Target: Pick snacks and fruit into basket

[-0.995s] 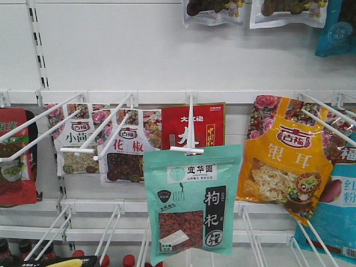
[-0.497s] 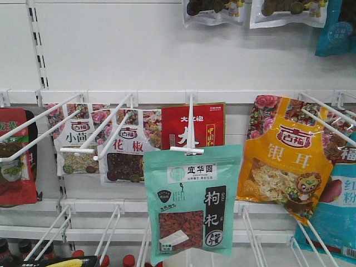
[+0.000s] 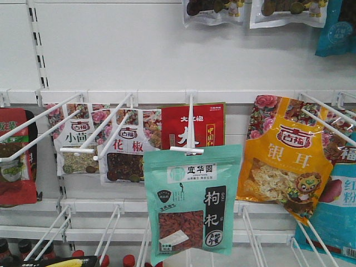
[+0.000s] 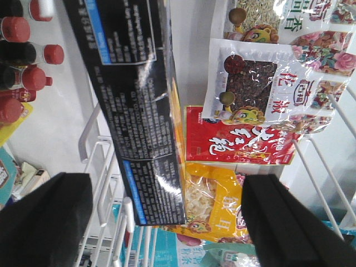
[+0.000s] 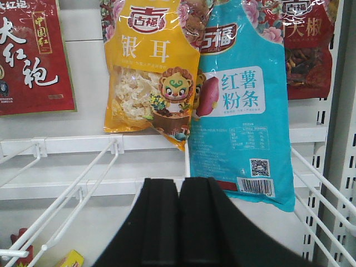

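The mint-green snack pouch (image 3: 192, 203) with its white label and red-berry window hangs on the tip of a white peg hook (image 3: 189, 130) at the middle of the front view; a sliver of it (image 4: 225, 258) shows in the left wrist view. A black box lies low at the left of the front view, its printed back towards me, in line with the wide gap of my open left gripper (image 4: 167, 186). My right gripper (image 5: 179, 192) is shut on nothing, facing the shelf below the orange pouch (image 5: 150, 72). The fruit and the basket are out of view.
White peg hooks (image 3: 97, 130) jut out from the wall towards me. A red pouch (image 3: 194, 125), an orange-yellow pouch (image 3: 283, 158) and a teal-blue pouch (image 5: 245, 111) hang close by. Red-capped bottles (image 4: 33, 61) stand on a lower shelf. Wire prongs (image 5: 72, 194) run below.
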Robot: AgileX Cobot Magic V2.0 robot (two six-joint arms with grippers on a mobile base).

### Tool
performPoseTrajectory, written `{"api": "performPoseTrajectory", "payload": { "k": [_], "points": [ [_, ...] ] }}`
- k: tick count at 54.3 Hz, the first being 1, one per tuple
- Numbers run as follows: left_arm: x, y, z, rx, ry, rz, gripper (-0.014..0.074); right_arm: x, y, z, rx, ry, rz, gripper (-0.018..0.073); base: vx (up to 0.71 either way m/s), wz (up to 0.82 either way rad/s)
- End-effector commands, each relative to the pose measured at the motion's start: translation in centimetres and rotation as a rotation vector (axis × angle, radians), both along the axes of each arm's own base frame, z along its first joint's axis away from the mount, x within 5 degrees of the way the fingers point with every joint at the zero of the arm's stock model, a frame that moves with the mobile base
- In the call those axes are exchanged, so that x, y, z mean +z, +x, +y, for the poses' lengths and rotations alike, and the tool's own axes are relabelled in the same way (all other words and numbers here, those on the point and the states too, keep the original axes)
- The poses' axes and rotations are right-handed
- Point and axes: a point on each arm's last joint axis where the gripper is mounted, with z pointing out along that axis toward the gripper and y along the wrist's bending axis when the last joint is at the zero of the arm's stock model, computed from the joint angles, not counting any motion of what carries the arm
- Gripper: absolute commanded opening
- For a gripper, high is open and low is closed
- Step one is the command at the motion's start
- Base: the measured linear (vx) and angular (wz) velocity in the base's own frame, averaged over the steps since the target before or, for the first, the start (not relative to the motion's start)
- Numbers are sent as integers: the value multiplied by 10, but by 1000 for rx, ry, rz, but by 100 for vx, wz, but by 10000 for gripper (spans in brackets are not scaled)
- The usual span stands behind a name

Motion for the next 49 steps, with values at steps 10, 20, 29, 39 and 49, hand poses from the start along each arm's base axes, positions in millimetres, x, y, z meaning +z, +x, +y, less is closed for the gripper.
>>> {"api": "performPoseTrajectory", "payload": {
  "k": [10,20,29,39,49],
  "points": [
    [13,17,-4,-3,-97,-152,619,5,0,0,0,-16,-69,-8,0,0],
    [11,28,-6,-7,-115,-163,614,5,0,0,0,-16,-69,-8,0,0],
    [15,42,-8,-8,-127,-186,608,5,0,0,0,-16,-69,-8,0,0],
    [7,51,-10,-3,-117,-131,604,5,0,0,0,-16,-69,-8,0,0],
    [-3,55,-8,23,-121,-91,595,5,0,0,0,-16,-69,-8,0,0]
  ]
}}
